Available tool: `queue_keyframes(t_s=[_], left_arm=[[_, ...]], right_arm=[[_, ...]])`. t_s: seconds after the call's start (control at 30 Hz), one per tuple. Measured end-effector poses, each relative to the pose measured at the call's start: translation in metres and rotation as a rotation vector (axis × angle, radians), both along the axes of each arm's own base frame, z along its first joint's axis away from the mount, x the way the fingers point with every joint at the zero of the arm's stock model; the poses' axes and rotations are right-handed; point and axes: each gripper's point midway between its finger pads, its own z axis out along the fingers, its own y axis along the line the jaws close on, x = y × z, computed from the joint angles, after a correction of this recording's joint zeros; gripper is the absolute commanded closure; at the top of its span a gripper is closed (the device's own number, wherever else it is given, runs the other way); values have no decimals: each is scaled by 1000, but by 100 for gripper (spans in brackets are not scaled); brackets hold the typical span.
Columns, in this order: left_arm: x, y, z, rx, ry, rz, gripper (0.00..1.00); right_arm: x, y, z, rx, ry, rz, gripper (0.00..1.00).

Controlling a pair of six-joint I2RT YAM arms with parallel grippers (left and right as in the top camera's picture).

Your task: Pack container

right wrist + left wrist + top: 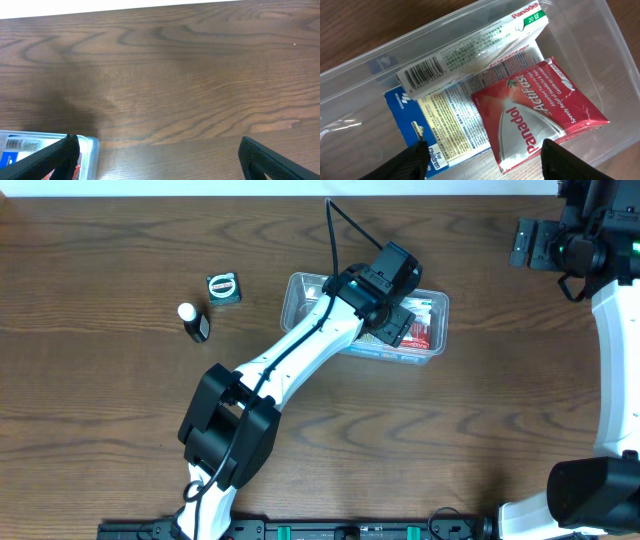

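Left tool (398,320) hangs over the container (296,298), its two dark fingers (415,161) spread wide with nothing between them. They show at the 7 and 5 o'clock edges of the left wrist view, above the contents; whether they touch anything cannot be told.

The container sits on the brown wooden desk (120,420) a little toward 1 o'clock from the desk's middle, its long side running roughly 9 to 3 o'clock in the overhead view. The left arm covers much of it there.

Seen from the left wrist, three packs lie inside. A white and green box (470,50) marked Panadol rests tilted along the clear wall at 12 o'clock, barcode facing up. A red sachet (540,115), printed Panadol ActiFast, lies flat toward 4 o'clock. It overlaps a blue and white box (440,132), which lies toward 8 o'clock.

Outside the container, a small bottle (194,322) with a white cap stands at 9 o'clock from it, well apart. A small dark box (224,287) lies near the bottle, at 1 o'clock from it.

The right tool (522,242) is far off at 2 o'clock from the container, over bare desk. Its fingers stand wide apart and hold nothing; one corner of the container shows at 8 o'clock in the right wrist view.
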Motion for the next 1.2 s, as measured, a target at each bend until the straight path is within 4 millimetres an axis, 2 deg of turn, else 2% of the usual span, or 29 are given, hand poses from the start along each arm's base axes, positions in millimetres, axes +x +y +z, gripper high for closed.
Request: queue_keyframes(t_s=[0.23,0.53,0.7,0.97,1.2], left_arm=[[-2,-1,-12,14,22,-4,28],[-14,-11,-29,46,44,-54,28],[-12,-8,-35,75,38,-49,28],[-4,11,-38,134,24,-8,28],[7,51,-43,196,65,67,27]], right_arm=[[0,0,0,0,0,0,1],[0,0,0,0,0,0,1],[0,0,0,0,0,0,1],[0,0,0,0,0,0,1],[0,0,0,0,0,0,1]])
